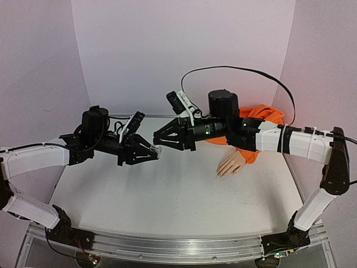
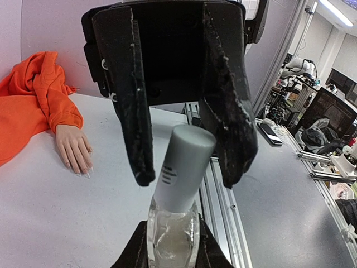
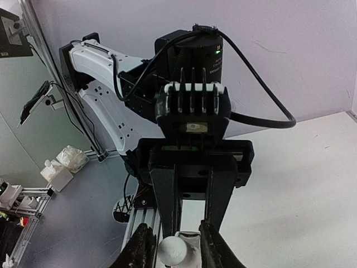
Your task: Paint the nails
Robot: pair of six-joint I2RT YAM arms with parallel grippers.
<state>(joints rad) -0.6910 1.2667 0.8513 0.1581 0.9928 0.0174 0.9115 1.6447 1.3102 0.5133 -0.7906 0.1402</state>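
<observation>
Left gripper (image 1: 158, 149) clenched on clear polish bottle (image 2: 172, 231): light, slick glass. Right gripper (image 2: 189, 180) straddles grey cap (image 2: 187, 156), grip unclear; likely best hold.

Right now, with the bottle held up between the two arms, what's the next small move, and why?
Probably close the right gripper fully on the grey cap. Its jaws flank the cap with slim gaps showing, the left gripper clamps the clear bottle below, and the cap is on, so unscrewing needs a firm grip first.
</observation>
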